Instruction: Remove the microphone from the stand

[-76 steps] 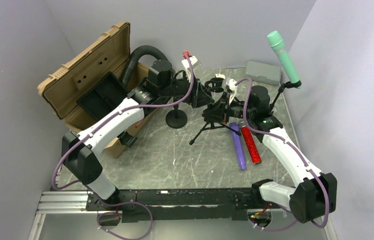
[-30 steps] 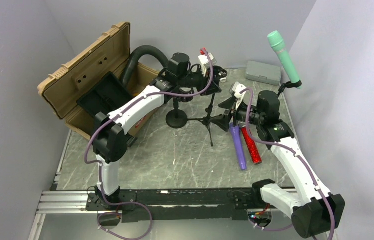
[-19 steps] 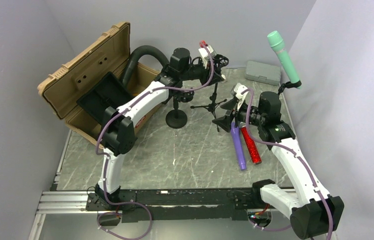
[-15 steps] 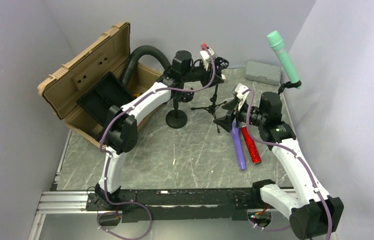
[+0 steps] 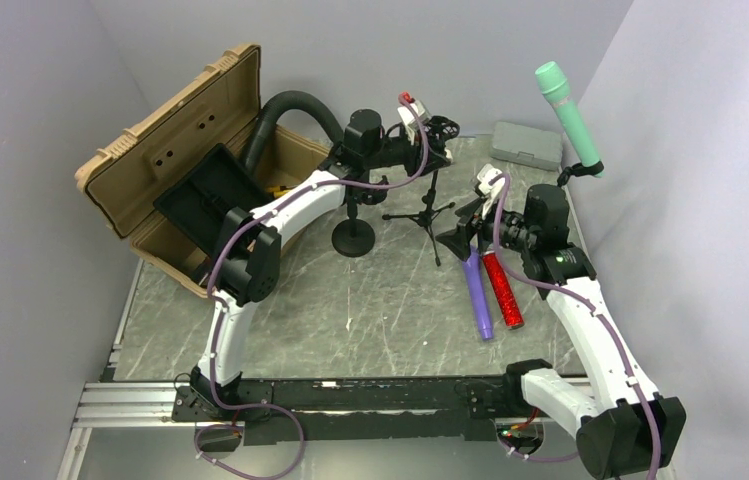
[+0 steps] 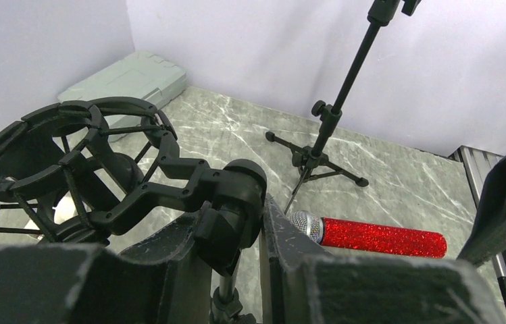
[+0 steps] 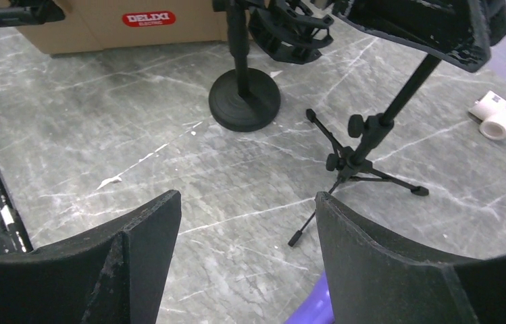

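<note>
My left gripper [image 5: 432,152] [image 6: 236,229] is shut on the joint under the empty black shock mount [image 6: 67,162] of a small tripod stand [image 5: 430,213] [image 7: 365,155], which it holds upright at the back centre. A purple microphone [image 5: 477,295] [image 7: 317,310] and a red glitter microphone [image 5: 502,292] [image 6: 371,236] lie on the table. My right gripper [image 5: 462,235] [image 7: 246,202] hangs open and empty just above the purple one's head. A green microphone [image 5: 570,115] sits in another stand [image 6: 317,148] at the back right.
A round-base stand [image 5: 353,238] [image 7: 244,101] rises beside the left arm. An open tan case [image 5: 180,150] with a black hose and a cardboard box [image 7: 148,20] fills the back left. A grey box [image 5: 527,145] [image 6: 128,77] lies at the back wall. White fittings [image 7: 496,115] lie on the marble.
My left arm has carried the tripod stand back and to the right and stood it upright from a tilt. My right gripper has drawn slightly right and opened.
</note>
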`<state>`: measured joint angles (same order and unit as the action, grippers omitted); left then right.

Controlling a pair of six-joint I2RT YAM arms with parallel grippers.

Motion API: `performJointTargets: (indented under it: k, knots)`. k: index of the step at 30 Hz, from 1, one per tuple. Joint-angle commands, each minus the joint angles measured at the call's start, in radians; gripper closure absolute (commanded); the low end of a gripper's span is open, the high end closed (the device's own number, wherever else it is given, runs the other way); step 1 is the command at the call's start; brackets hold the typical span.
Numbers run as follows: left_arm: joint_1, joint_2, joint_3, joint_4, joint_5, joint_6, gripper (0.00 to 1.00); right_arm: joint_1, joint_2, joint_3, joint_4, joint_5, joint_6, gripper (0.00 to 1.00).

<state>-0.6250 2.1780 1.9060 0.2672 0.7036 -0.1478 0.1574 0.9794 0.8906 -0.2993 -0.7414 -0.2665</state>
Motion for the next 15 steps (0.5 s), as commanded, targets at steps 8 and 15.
performJointTargets:
  k: [8,15]
  knots:
    - [0.005,0.043,-0.097,-0.117,-0.155,-0.025,0.83,-0.018,-0.005,0.026,0.015,0.033,-0.001,0.26]
    - [0.003,0.016,-0.126,-0.142,-0.185,-0.025,0.59,-0.022,-0.003,0.013,0.031,0.024,0.005,0.26]
